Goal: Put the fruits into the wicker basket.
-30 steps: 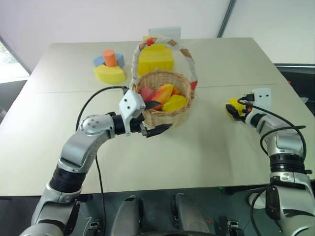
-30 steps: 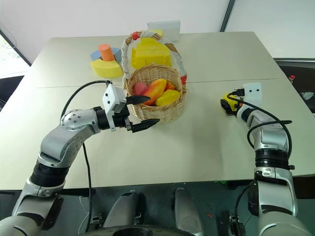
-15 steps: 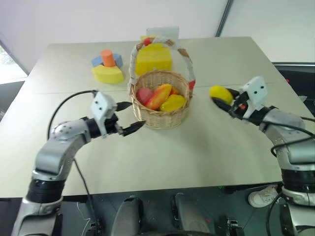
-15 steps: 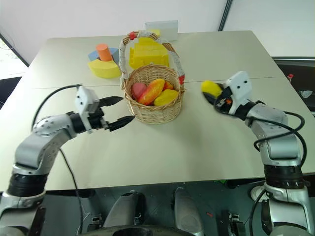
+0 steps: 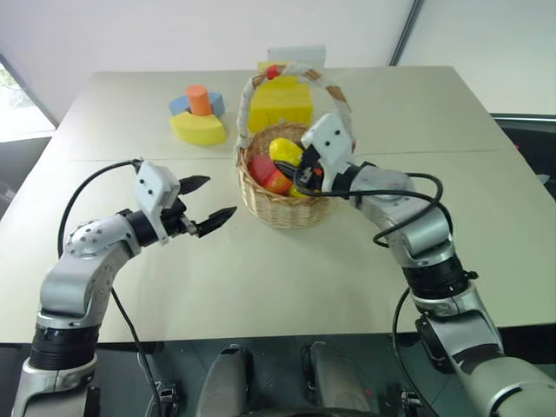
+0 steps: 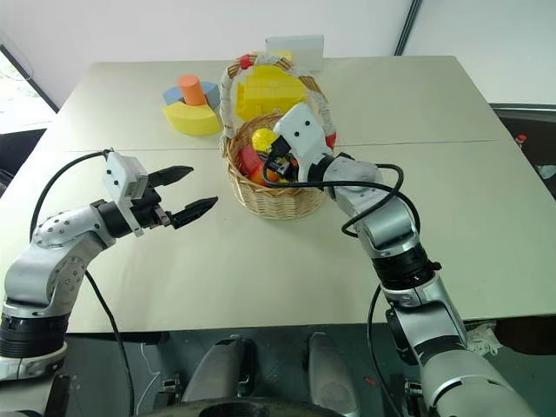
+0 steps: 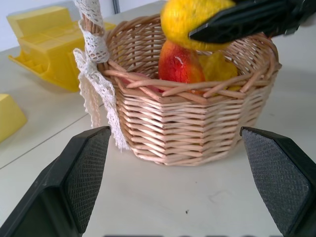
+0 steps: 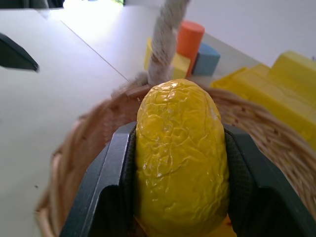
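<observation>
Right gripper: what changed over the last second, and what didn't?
The right gripper lifted the lemon off the table at the right and carried it left, over the wicker basket, jaws clamped on it. The left gripper drew back left from the basket, open. Basket and foam blocks unmoved.

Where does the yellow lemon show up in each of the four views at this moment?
Left eye view: lemon above the basket's middle, held by the right gripper.
Right eye view: lemon over the basket, just left of the gripper's white housing.
Left wrist view: lemon at the top, above the basket, one black finger across it.
Right wrist view: lemon in the centre, between two fingers.
Shared landmark: the wicker basket.
</observation>
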Controlling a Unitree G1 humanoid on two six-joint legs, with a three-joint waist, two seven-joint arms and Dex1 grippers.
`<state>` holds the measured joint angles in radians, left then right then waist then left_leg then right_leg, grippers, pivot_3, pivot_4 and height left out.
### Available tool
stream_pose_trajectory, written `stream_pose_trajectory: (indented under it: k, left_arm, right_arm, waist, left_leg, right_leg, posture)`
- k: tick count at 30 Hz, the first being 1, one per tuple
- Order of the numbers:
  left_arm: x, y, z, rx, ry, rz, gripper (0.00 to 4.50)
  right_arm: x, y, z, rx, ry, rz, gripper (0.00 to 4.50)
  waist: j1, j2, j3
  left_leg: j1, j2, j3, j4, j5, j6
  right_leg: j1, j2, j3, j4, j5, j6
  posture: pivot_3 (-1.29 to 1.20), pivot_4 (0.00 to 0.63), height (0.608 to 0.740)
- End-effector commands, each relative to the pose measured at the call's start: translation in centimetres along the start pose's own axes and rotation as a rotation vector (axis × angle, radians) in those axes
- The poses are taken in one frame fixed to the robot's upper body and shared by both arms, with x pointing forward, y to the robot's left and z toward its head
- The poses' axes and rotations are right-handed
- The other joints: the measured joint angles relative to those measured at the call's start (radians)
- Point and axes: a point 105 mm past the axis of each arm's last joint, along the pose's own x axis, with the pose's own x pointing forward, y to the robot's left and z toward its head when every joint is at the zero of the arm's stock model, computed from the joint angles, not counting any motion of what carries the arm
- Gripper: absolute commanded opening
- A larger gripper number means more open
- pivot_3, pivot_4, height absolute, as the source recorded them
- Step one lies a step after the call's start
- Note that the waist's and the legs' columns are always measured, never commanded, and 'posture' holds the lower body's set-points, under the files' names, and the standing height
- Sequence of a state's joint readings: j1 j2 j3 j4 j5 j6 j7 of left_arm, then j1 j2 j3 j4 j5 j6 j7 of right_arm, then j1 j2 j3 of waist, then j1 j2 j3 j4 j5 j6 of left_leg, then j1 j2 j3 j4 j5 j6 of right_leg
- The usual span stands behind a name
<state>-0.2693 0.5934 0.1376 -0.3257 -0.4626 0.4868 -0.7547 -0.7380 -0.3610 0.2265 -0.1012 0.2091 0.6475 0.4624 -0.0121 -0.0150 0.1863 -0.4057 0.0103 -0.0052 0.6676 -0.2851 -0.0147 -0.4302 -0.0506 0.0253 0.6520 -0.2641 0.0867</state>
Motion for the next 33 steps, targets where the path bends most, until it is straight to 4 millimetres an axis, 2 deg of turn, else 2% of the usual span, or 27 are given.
stream_pose_trajectory:
  k: [1,2,4,7,10,12,15,19,21,24,27,29,30,33]
  left_arm:
    - [0.2,-0.7,1.2,0.029,-0.044,-0.009,4.5]
    - [0.3,-0.7,1.2,0.028,-0.044,-0.01,4.5]
    - [0.4,-0.8,1.2,0.027,-0.046,-0.01,4.5]
    - [0.6,-0.9,1.3,0.019,-0.055,-0.016,4.5]
    - [0.9,-1.1,1.3,0.004,-0.066,-0.026,4.5]
    - [1.2,-1.3,1.2,-0.008,-0.074,-0.036,4.5]
    - [1.5,-1.5,1.2,-0.016,-0.078,-0.046,4.5]
    - [1.9,-1.6,1.2,-0.018,-0.085,-0.049,4.5]
    - [2.1,-1.6,1.4,-0.02,-0.095,-0.046,4.5]
    - [2.2,-2.0,1.7,-0.025,-0.11,-0.05,4.5]
    - [2.2,-2.2,1.7,-0.026,-0.113,-0.049,4.5]
    - [2.2,-2.3,1.7,-0.027,-0.115,-0.046,4.5]
    - [2.3,-2.3,1.7,-0.028,-0.115,-0.045,4.5]
    - [2.3,-2.5,1.6,-0.031,-0.115,-0.047,4.5]
  right_arm:
    - [-0.4,0.0,2.9,-0.085,-0.111,-0.004,4.07]
    - [-0.8,0.3,3.4,-0.098,-0.136,0.017,4.48]
    - [-1.5,0.8,4.1,-0.104,-0.173,0.051,4.48]
    - [-5.0,1.6,5.1,-0.094,-0.273,0.145,4.48]
    - [-7.7,1.2,3.6,-0.013,-0.252,0.146,4.48]
    - [-8.6,0.1,2.5,0.06,-0.224,0.082,4.48]
    - [-8.3,-2.6,0.7,0.139,-0.174,-0.085,4.48]
    - [-7.1,-5.1,-1.0,0.198,-0.138,-0.233,4.48]
    - [-6.4,-5.8,-1.5,0.23,-0.141,-0.267,4.48]
    - [-5.2,-5.5,-1.5,0.251,-0.166,-0.235,4.48]
    - [-4.5,-5.6,-1.1,0.274,-0.196,-0.231,3.68]
    - [-4.4,-5.8,-0.8,0.285,-0.214,-0.24,2.79]
    - [-4.4,-5.9,-0.8,0.277,-0.216,-0.245,2.14]
    - [-4.8,-6.2,-0.9,0.251,-0.214,-0.269,0.65]
  waist:
    - [-0.003,0.0,0.0]
    - [-0.005,0.0,0.0]
    - [-0.006,0.0,0.0]
    - [0.002,0.0,0.0]
    - [0.002,0.0,0.0]
    - [0.001,-0.001,-0.001]
    - [-0.009,-0.001,0.0]
    - [-0.01,-0.001,0.0]
    - [-0.008,-0.001,0.0]
    - [-0.006,-0.001,0.0]
    - [-0.005,-0.001,0.0]
    - [-0.005,-0.001,0.0]
    - [-0.005,-0.001,0.0]
    - [-0.004,-0.001,0.0]
  left_leg:
    - [-0.001,0.0,0.0,0.0,0.0,0.0]
    - [-0.001,0.001,0.0,0.0,0.0,0.0]
    - [-0.001,0.002,0.0,0.0,0.0,0.0]
    - [0.0,0.003,-0.001,0.0,0.0,0.0]
    - [-0.001,0.002,-0.001,0.0,0.0,0.0]
    - [0.001,0.001,-0.001,0.0,0.0,0.0]
    - [0.003,0.002,0.001,0.0,0.0,0.0]
    - [0.008,0.003,0.001,0.0,0.0,0.0]
    - [0.009,0.003,0.001,0.0,0.0,0.0]
    - [0.008,0.003,0.001,0.0,0.0,-0.001]
    - [0.008,0.003,0.002,0.0,0.0,-0.001]
    - [0.008,0.003,0.002,0.0,0.0,-0.001]
    - [0.008,0.003,0.002,0.0,0.0,-0.001]
    - [0.008,0.003,0.002,0.0,0.0,-0.001]
  right_leg:
    - [-0.001,0.0,0.0,0.0,0.0,0.0]
    - [-0.001,0.001,0.0,0.0,0.0,0.0]
    - [-0.001,0.002,0.0,0.0,0.0,0.0]
    - [-0.001,0.004,0.0,0.001,0.0,0.0]
    - [0.0,0.002,-0.001,0.0,0.0,0.0]
    - [0.002,0.002,-0.001,-0.001,0.0,0.0]
    - [0.003,0.002,0.0,0.0,0.0,0.001]
    - [0.004,0.006,0.001,0.004,0.0,0.0]
    - [0.004,0.007,0.001,0.005,0.0,-0.001]
    - [0.004,0.006,0.002,0.006,0.0,-0.001]
    - [0.004,0.005,0.002,0.006,0.0,-0.001]
    - [0.004,0.004,0.002,0.006,0.0,-0.001]
    - [0.004,0.004,0.002,0.006,0.0,-0.001]
    - [0.004,0.004,0.002,0.006,0.0,-0.001]
  posture:
    - [0.0,0.15,0.74]
    - [0.0,0.15,0.74]
    - [0.0,0.15,0.74]
    - [0.0,0.15,0.74]
    - [0.0,0.15,0.74]
    - [0.0,0.15,0.74]
    - [0.0,0.15,0.74]
    - [0.0,0.15,0.74]
    - [0.0,0.15,0.74]
    - [0.0,0.15,0.74]
    - [0.0,0.15,0.74]
    - [0.0,0.15,0.74]
    - [0.0,0.15,0.74]
    - [0.0,0.15,0.74]
